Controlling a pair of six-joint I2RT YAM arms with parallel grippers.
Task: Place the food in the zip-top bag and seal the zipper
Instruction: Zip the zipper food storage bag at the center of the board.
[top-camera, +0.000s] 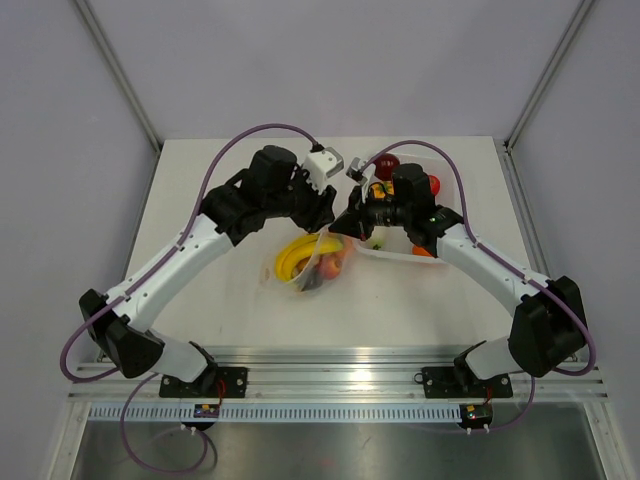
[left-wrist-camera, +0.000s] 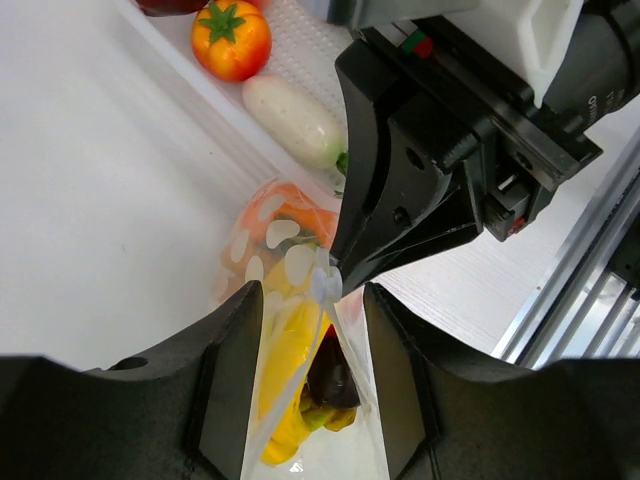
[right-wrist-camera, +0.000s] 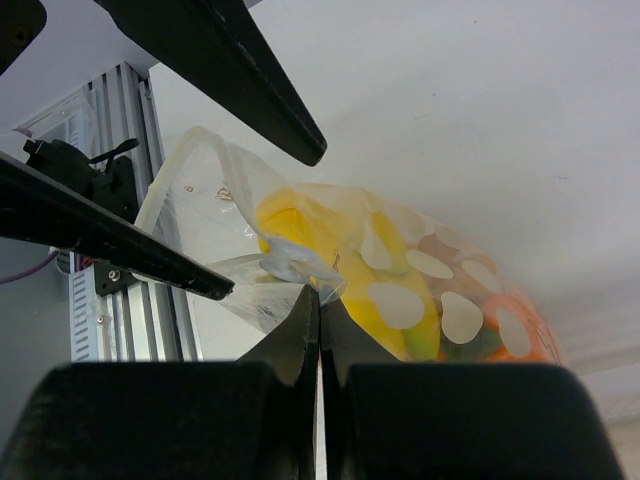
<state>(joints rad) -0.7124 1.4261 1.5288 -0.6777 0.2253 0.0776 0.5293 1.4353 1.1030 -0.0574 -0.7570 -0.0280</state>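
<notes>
Blotched zip-top bag (right-wrist-camera: 430, 300), food (right-wrist-camera: 290, 225) inside

zip-top bag (right-wrist-camera: 440, 300): clear, white blotches; food (right-wrist-camera: 300, 225): yellow, orange

A white table (top-camera: 200, 200) stands in a booth of plain, pale grey walls (top-camera: 330, 60). Slim metal posts (top-camera: 118, 70) rise from its back corners. A ribbed aluminium rail (top-camera: 340, 365) edges the near side, with a dull metal sheet (top-camera: 330, 450) just beside it. The light is even and soft.
</notes>
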